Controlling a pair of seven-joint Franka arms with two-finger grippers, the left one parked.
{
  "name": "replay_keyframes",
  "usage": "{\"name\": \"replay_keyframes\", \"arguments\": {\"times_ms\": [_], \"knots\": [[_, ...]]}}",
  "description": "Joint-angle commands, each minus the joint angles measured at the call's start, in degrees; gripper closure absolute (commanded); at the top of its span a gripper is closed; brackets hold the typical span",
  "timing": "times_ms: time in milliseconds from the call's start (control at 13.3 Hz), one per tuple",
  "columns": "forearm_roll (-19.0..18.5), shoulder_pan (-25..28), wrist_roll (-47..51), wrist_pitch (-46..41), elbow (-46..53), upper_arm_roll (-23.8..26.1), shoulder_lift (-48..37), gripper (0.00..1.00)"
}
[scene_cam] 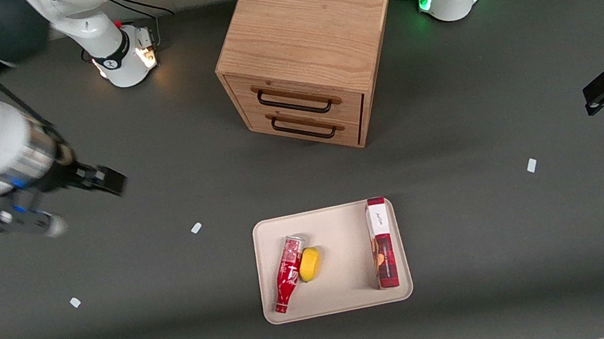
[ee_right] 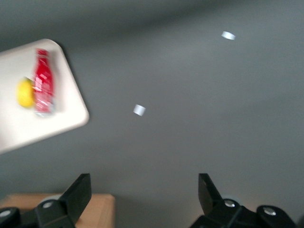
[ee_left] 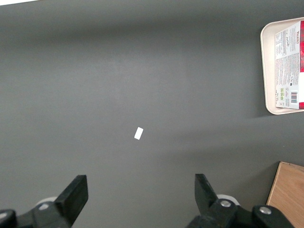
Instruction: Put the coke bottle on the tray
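Note:
The coke bottle (scene_cam: 289, 272) lies on its side on the cream tray (scene_cam: 338, 231), cap end toward the front camera, touching a yellow lemon (scene_cam: 310, 264). My right gripper (scene_cam: 115, 182) hangs open and empty above the bare table, well off toward the working arm's end and farther from the camera than the tray. The right wrist view shows the bottle (ee_right: 43, 83) and lemon (ee_right: 24, 93) resting on the tray (ee_right: 42, 126), with the gripper (ee_right: 142, 190) wide open and nothing between its fingers.
A red-and-white box (scene_cam: 381, 242) lies along the tray's edge toward the parked arm's end. The wooden two-drawer cabinet (scene_cam: 304, 38) stands farther from the camera than the tray. Small white tape marks (scene_cam: 196, 228) dot the grey table.

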Motion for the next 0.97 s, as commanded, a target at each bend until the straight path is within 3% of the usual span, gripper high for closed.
{"name": "replay_keyframes", "arguments": {"times_ms": [0,150,450,600,900], "knots": [[7.58,-1.15,-10.07,-4.26,-6.4,-9.86,-9.99,0.0],[11.91,-0.98,-11.77,-2.26,-16.74,-15.25,-18.25,0.0],[12.19,-0.81,-11.86,9.86,-38.46,-15.88,-32.15,0.0],[12.1,-0.46,-11.95,9.97,-39.03,-15.88,-32.62,0.0],[12.19,-0.54,-10.81,7.26,-30.7,-16.76,-27.01,0.0]]}}
